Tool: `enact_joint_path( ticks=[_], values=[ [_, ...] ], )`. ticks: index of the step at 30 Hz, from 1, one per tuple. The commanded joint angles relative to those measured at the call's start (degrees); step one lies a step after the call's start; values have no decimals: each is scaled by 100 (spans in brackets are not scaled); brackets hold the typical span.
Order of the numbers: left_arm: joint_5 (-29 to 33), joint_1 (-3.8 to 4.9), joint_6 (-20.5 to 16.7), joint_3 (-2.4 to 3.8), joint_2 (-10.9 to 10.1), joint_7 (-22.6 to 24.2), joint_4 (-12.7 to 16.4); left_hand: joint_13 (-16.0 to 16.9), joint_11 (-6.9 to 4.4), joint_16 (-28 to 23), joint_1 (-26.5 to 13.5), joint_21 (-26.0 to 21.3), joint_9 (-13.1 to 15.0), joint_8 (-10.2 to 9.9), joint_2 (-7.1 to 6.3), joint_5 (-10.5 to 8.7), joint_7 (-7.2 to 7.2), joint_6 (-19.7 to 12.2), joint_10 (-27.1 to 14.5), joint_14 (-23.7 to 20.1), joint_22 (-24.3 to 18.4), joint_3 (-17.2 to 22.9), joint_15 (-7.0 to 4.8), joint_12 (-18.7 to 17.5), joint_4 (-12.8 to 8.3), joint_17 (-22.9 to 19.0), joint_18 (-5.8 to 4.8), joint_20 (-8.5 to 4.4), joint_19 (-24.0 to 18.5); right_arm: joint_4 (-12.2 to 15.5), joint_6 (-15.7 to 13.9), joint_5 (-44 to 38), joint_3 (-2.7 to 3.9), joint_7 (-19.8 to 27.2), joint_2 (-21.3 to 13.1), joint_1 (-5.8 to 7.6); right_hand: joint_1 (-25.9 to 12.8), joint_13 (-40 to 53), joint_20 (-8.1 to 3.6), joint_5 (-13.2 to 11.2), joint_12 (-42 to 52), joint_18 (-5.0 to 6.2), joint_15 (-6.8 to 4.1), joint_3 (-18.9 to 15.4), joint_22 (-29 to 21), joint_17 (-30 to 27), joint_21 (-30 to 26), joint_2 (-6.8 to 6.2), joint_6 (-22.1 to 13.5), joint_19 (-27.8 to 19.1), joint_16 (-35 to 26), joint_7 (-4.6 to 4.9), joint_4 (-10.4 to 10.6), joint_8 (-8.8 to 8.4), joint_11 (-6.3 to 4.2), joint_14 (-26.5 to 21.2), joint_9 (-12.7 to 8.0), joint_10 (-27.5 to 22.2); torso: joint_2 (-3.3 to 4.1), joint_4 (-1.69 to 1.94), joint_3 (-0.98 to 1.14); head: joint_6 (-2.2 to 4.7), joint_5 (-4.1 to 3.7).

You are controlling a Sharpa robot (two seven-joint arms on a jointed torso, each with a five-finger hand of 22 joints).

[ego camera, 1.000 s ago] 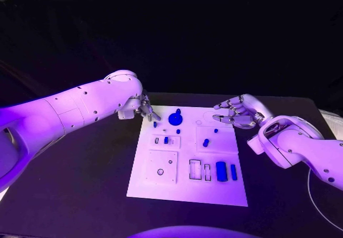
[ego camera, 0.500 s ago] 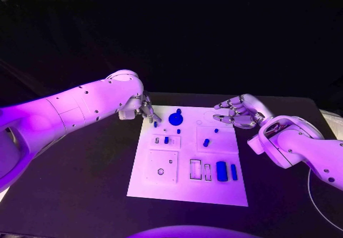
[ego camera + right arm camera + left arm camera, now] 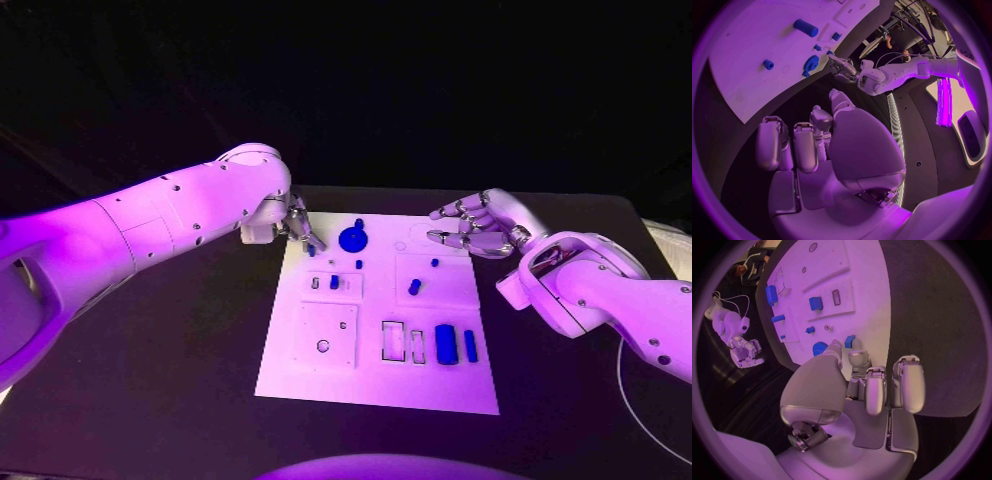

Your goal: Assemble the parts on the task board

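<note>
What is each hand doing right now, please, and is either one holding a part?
Left hand: at the white task board's far left corner, fingers by a small blue part; grip cannot be told.
Right hand: open, empty.

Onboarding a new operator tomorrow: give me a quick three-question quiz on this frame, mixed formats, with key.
1. True or false: the right hand grips a blue part.
2. Which hand is at the far left corner of the task board, by a small blue part? A) left hand B) right hand
3. Fill in: in the head view the large round blue part lies near the board's ____ edge (far/near).

Key: 1 false, it hovers holding nothing, fingers apart. 2 A; whether its fingers touch the part cannot be told. 3 far.
</note>
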Motion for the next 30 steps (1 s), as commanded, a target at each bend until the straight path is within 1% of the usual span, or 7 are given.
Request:
enact_joint_path(
  ticks=[1,5,13,19,23,25,30],
  values=[
    [55,-3,120,0,27,51,-9,-6,-40,18,88,10,9,25,13,-8,-13,45,5,604,567,18,-19,26,-38,1506,34,-16,40,-4,63,-16,1,40,11,-5,-45,-5,-5,35,-23,81,12,5,-8,-1,-33,14,27,-32,-25,3,16,-11,6,277,-3,-45,1,2,2,-25,-5],
    [56,-5,80,0,34,50,-14,-13,-47,18,161,8,16,41,62,-6,-22,52,8,604,568,55,-24,27,-56,1506,34,-20,40,-7,65,-16,1,42,15,-6,-38,-6,-5,51,-19,84,11,12,-21,-9,-42,21,32,-41,-32,3,16,-8,5,275,-2,-46,4,4,-2,-32,0],
    [70,-8,-73,-1,42,47,-30,-68,-80,18,583,-9,21,53,352,-43,-54,-14,-9,604,562,421,-53,2,-207,1506,38,-48,33,-16,84,-15,1,39,18,-12,-39,-5,-6,52,-17,85,11,12,-26,-8,-45,21,33,-44,-31,3,18,-8,6,276,-1,-46,1,2,-1,-43,2],
    [88,-9,-101,-1,46,45,-36,-129,-103,18,1081,-23,14,35,449,-2,-74,-131,-56,604,562,1057,-80,-52,-516,1506,41,-74,29,-19,103,-15,0,35,23,-18,-39,-5,-6,52,-17,85,11,12,-26,-8,-45,21,33,-44,-31,3,18,-8,6,276,-1,-46,-3,1,-1,-55,7],
    [95,-9,-68,-1,45,47,-35,-221,-75,18,1181,-32,39,68,139,61,-2,-201,-73,604,569,1941,-35,-132,-743,1506,40,-55,25,-21,116,-15,0,31,23,-21,-39,-5,-6,52,-17,85,11,12,-26,-8,-45,21,33,-44,-31,3,18,-8,6,276,-1,-46,-3,5,1,-69,6],
    [107,-9,-64,-1,38,58,-32,-270,-55,18,941,-39,86,143,-148,61,20,-210,-41,604,578,2628,-5,-144,-796,1506,46,-45,25,-23,124,-15,0,28,23,-22,-39,-5,-6,52,-17,85,11,12,-26,-8,-45,21,33,-44,-31,3,18,-8,6,276,-1,-46,-4,5,1,-70,4],
    [290,-8,-229,-4,-51,127,55,-301,-41,18,590,-35,181,284,-465,205,19,-216,12,604,606,3411,-25,-118,-1010,1506,36,-16,37,-24,149,-14,0,27,20,-26,-39,-5,-6,52,-17,85,11,12,-26,-8,-45,21,33,-44,-31,3,18,-8,6,276,-1,-46,-6,6,5,-61,19]
  ],
)
